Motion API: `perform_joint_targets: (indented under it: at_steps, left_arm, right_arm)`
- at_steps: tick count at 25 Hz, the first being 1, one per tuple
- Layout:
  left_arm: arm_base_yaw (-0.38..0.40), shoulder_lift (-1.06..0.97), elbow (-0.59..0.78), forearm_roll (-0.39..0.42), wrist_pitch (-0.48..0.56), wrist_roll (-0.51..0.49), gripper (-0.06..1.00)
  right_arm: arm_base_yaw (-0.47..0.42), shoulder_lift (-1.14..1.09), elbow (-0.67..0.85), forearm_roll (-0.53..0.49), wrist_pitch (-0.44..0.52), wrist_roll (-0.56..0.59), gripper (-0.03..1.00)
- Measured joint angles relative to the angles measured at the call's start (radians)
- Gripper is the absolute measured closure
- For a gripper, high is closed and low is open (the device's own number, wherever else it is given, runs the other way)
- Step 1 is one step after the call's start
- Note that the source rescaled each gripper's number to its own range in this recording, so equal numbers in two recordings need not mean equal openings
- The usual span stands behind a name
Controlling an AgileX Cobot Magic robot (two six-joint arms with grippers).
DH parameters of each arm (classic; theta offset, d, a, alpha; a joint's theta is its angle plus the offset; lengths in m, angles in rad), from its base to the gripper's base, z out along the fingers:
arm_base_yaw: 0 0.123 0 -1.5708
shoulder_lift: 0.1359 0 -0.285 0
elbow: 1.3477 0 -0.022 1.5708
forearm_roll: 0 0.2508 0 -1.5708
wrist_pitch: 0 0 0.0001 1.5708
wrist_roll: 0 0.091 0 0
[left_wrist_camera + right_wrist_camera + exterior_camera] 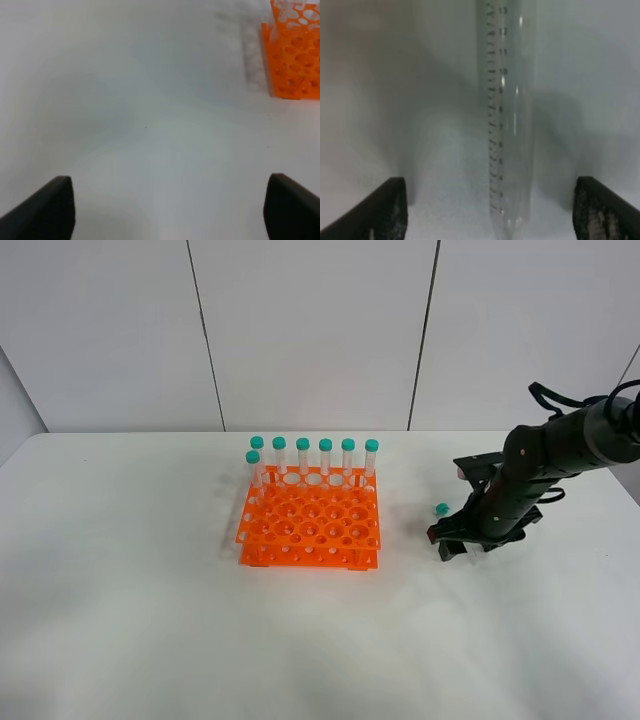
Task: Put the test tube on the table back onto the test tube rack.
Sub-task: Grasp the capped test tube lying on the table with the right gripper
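The right arm (545,465) bends forward and down, with the right gripper (456,546) low and its jaws parted, while the left gripper (170,205) has its jaws spread wide.

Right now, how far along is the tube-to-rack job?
Done: seven teal-capped tubes stand at the back of the orange test tube rack. In hand: the right gripper is down over the eighth test tube, which lies on the table, jaws open either side, nothing gripped. Left: close, lift, seat it in a free hole. The left gripper hangs open, idle.
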Motion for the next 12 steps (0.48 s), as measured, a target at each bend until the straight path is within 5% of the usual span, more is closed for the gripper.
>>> perform_joint_targets:
  at_steps: [5,12]
  left_arm:
    - [0.0,0.0,0.0,0.0,0.0,0.0,0.13]
    - [0.0,0.0,0.0,0.0,0.0,0.0,0.13]
  right_arm:
    - [0.0,0.0,0.0,0.002,-0.01,0.0,0.34]
    - [0.0,0.0,0.0,0.002,-0.014,0.019,0.53]
